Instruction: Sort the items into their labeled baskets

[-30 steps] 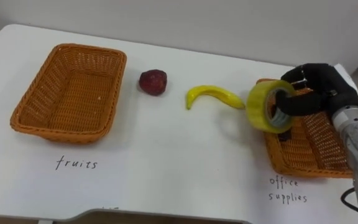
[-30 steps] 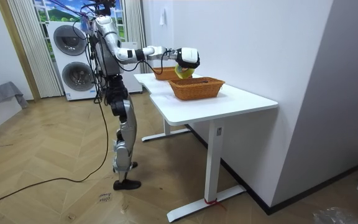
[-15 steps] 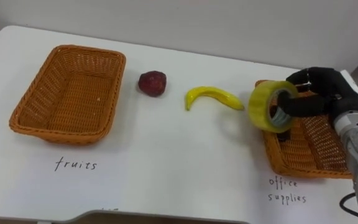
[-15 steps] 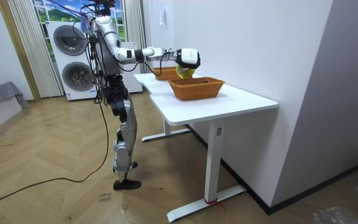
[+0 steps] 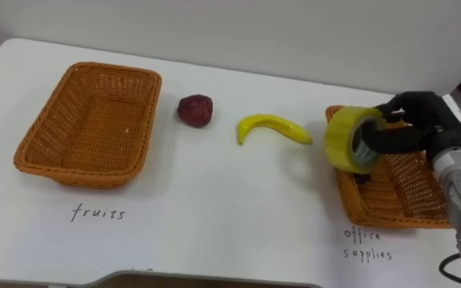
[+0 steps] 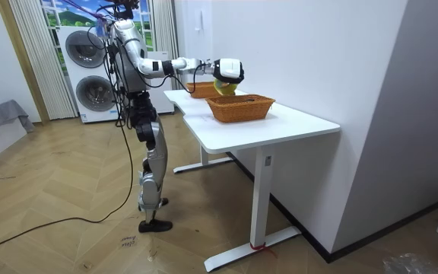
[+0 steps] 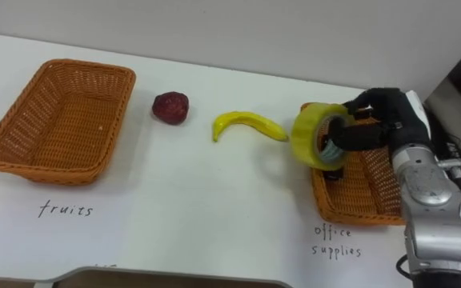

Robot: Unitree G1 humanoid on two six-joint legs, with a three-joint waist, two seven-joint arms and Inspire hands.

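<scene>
The roll of tape (image 5: 352, 140) is gripped by the right hand (image 5: 418, 128), whose fingers are curled through the roll's hole and round its band. It is held clear of the table (image 5: 214, 216), above the left rim of the right-hand basket (image 5: 349, 210) rather than over the basket's middle.

The main risk is judged to lie in an early release. If the roll is let go here, the rim may be struck and the roll tipped outward onto the table. Since it is held on edge with its open face turned to the robot's right, it could then roll off toward the banana (image 5: 270, 126) or the table's front edge. A snag is also possible, because the fingers are threaded through the hole and may not come free cleanly.

The roll is seen as a wide yellow ring with a grey inner core, firm and smooth. A small dark thing lies in the basket beneath it, possibly another office item, though it cannot be made out. The banana and a dark red fruit (image 5: 195, 110) are left on the table, outside the empty left-hand basket (image 5: 78, 178).
</scene>
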